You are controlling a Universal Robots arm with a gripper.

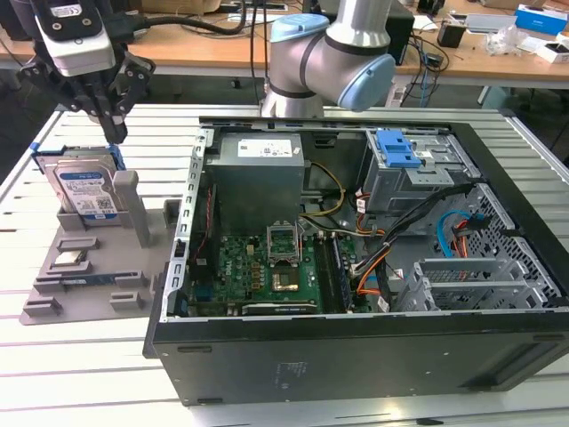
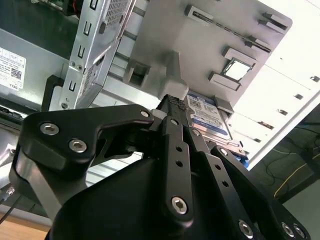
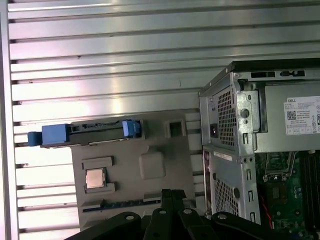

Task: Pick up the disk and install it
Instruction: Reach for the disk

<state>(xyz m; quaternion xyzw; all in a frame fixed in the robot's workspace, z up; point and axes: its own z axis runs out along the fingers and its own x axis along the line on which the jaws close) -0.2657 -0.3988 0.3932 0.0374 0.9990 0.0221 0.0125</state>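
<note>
The gripper hung at the exterior view's left, above the grey holder tray on the slatted metal counter. In both wrist views its black fingers sat drawn close together with nothing between them.

The disk stood upright on its edge in a slot of that tray, with its white-and-blue label facing outward and the blue bracket framing it. The gripper's tip lay just over the disk's top corner on the side nearer the computer case; whether it touched could not be told. In the first wrist view the disk appeared edge-on along the tray's far side. In the second wrist view the disk lay just past the gripper.

1 small chip rested flat on the tray, apart from the disk. The case lay open beside the tray, and a blue latch topped its grey drive cage.
</note>
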